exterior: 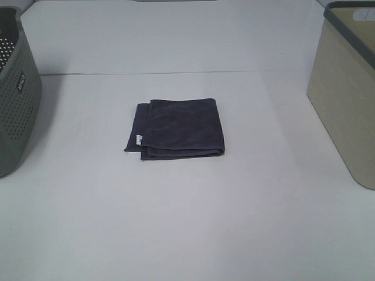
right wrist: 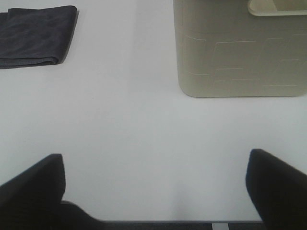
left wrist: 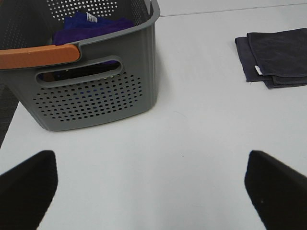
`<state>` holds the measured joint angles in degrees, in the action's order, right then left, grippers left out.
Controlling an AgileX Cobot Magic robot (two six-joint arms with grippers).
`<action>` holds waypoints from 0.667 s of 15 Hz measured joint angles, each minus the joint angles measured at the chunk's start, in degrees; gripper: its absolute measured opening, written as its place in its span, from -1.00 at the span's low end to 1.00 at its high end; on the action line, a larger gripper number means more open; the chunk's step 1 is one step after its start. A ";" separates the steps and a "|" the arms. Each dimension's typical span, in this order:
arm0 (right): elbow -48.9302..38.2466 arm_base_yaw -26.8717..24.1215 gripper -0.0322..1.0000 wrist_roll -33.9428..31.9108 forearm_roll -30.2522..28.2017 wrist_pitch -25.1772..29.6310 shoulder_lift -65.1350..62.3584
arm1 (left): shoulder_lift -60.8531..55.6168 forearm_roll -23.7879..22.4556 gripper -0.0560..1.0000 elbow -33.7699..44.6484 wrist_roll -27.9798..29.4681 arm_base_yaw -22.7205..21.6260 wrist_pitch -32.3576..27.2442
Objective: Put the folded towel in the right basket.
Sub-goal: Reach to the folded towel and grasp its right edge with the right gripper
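Towel: a dark grey folded towel point(exterior: 176, 129) is laid flat near the middle of the bench point(exterior: 187, 234), well apart from both baskets.
Right basket: a beige basket point(exterior: 345, 99) is set at the bench's right edge.
Left basket: a grey perforated basket point(exterior: 14, 105) is set at the left edge; purple cloth point(left wrist: 91, 26) is seen inside.
Left claw: the left claw point(left wrist: 149, 167) is spread wide over bare bench, gripping nothing.
Right claw: the right claw point(right wrist: 154, 167) is likewise spread wide, gripping nothing.

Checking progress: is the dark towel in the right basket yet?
Out. The folded towel lies on the table, apart from the beige basket.
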<state>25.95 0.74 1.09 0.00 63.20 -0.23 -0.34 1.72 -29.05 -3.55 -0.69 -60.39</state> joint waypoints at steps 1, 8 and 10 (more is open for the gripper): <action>0.00 0.00 0.96 0.29 0.00 0.00 0.00 | 0.00 0.00 0.98 0.00 0.00 0.00 0.00; 0.00 0.00 0.96 0.40 0.00 0.00 0.00 | 0.00 0.00 0.98 0.00 0.00 0.00 0.00; 0.00 0.00 0.96 0.40 0.00 0.00 0.00 | 0.00 0.00 0.98 0.00 0.00 0.00 0.00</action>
<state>25.95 0.74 1.49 0.00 63.20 -0.23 -0.34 1.72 -29.05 -3.55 -0.69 -60.39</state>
